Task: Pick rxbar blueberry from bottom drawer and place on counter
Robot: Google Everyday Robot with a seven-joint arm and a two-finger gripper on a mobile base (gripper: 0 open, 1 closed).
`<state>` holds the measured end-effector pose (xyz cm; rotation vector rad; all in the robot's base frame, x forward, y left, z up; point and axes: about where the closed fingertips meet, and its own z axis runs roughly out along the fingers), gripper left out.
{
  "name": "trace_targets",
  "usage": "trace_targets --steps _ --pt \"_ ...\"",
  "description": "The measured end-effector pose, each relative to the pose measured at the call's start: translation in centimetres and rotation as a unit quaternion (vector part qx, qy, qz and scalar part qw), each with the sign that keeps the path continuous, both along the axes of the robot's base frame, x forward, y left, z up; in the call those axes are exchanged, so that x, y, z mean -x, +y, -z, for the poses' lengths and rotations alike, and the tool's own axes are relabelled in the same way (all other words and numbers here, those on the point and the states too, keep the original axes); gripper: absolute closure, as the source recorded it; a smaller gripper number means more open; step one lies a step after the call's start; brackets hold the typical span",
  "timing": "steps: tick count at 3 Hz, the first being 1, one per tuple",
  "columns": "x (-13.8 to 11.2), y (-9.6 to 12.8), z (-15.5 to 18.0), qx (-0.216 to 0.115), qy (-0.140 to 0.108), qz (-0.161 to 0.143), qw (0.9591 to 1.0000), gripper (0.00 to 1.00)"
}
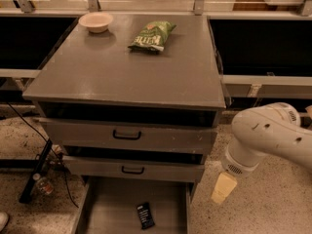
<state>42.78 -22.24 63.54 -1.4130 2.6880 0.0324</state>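
Counter [122, 77]: broad matte grey top of the drawer cabinet, fills the middle of the view; carries two items, both at its far end.
Floor [263, 204]: speckled, pale; visible on both sides of the cabinet.
Arm [265, 133]: white, rounded segments, enters from the right edge, right of the cabinet and level with the upper drawer fronts.
Bottom drawer [112, 208]: pulled out toward the near edge, flat grey floor exposed; its near part is cut off by the frame.
Top drawer [87, 130]: slightly out, black handle at centre.
Middle drawer [161, 170]: slightly out, black handle at centre, directly above the open tray.
Chip bag [152, 35]: green, crinkled, lying flat on the counter, far end, right of centre.
Bowl [96, 21]: pale, shallow, upright, far left corner of the counter, well apart from the bag.
Gripper [223, 188]: cream-coloured, hangs below the arm's end, over the floor just right of the open tray, outside it; holds nothing visible; open or closed, cannot tell.
Rxbar blueberry [145, 215]: dark wrapper, pale lettering, flat on the tray floor, right of centre, near end; apart from the gripper.
Bottle [43, 185]: small, lying on the floor left of the cabinet, beside black cables.
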Motion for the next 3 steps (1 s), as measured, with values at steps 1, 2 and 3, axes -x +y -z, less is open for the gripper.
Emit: trace_targets --steps 1,2,3 --pt "-0.14 0.12 0.86 0.038 0.004 0.035 0.9987 0.0" --pt "-0.19 0.06 0.79 0.038 0.003 0.052 0.9979 0.0" --pt "0.15 0.52 1.28 0.026 0.008 0.031 0.9992 0.0"
